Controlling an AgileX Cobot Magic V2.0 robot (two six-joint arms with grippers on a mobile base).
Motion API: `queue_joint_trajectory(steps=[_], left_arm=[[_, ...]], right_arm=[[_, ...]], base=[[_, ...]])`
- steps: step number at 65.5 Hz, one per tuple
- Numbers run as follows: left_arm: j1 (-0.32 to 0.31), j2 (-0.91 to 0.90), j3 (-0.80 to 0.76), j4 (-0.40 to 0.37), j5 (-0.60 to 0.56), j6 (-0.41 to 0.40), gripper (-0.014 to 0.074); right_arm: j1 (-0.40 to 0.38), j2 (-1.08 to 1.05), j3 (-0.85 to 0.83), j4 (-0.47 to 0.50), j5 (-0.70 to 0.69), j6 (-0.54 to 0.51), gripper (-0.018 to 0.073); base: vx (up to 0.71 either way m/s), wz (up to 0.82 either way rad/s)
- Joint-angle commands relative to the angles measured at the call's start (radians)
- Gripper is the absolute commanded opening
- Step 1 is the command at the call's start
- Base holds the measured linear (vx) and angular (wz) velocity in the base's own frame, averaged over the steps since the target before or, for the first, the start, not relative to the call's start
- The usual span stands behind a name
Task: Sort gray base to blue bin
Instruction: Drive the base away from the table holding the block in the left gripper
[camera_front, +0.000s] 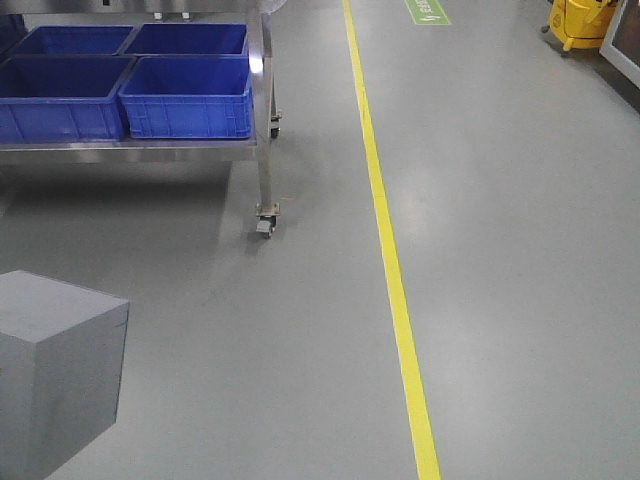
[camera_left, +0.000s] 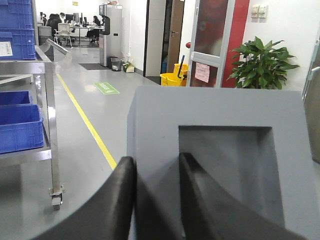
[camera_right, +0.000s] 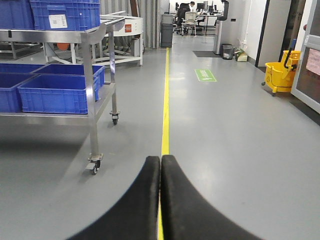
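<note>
Gripped by one thin wall only, the base (camera_left: 215, 107) could swing or slip out in transit. The left claw (camera_left: 156, 162) is clenched on that wall, one finger inside the recess, holding the block above the floor, low and left of the robot. I cannot pick out the blue bin; blue crates (camera_front: 185, 100) sit on a cart (camera_front: 263, 150), well apart. The left arm reaches forward, roughly level. The right claw (camera_right: 161, 162) is clenched on nothing

A yellow line (camera_front: 385, 240) crosses the gray floor (camera_front: 520, 250)
</note>
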Motion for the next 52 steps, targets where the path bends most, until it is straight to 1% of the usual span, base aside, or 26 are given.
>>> queue_joint_trajectory(steps=[1, 52], left_arm=[[-0.003, 0.012, -0.03, -0.007, -0.114, -0.007, -0.0006], [-0.003, 0.012, -0.03, -0.007, -0.114, -0.007, -0.0006]], right_arm=[[-0.005, -0.012, 0.015, -0.007, -0.077, -0.006, -0.0009], [-0.005, -0.012, 0.015, -0.007, -0.077, -0.006, -0.0009]], base=[[0.4, -0.04], [0.4, 0.01]])
